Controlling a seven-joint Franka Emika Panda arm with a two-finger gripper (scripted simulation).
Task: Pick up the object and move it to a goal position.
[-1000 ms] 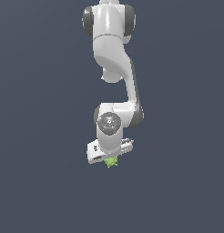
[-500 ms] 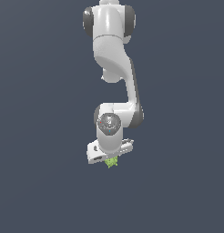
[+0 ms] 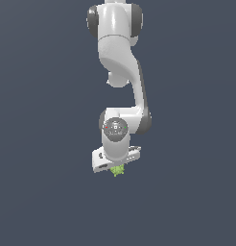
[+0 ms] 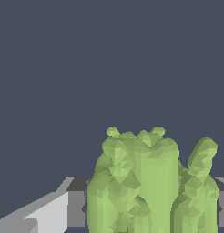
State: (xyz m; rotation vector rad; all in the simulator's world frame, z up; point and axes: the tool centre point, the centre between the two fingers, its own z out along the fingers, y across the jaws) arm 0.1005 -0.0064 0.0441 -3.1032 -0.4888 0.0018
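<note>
The object (image 3: 118, 170) is a small lime-green bumpy lump that pokes out just below the white hand of the arm in the exterior view. My gripper (image 3: 117, 168) is shut on it, and the fingers themselves are hidden behind the hand and the lump. In the wrist view the object (image 4: 145, 186) looms large and close, with small knobs along its upper edge, and a grey finger (image 4: 45, 211) shows beside it.
The white arm (image 3: 121, 72) hangs down from above in the exterior view. Around it there is only a plain dark grey background, and no other thing shows.
</note>
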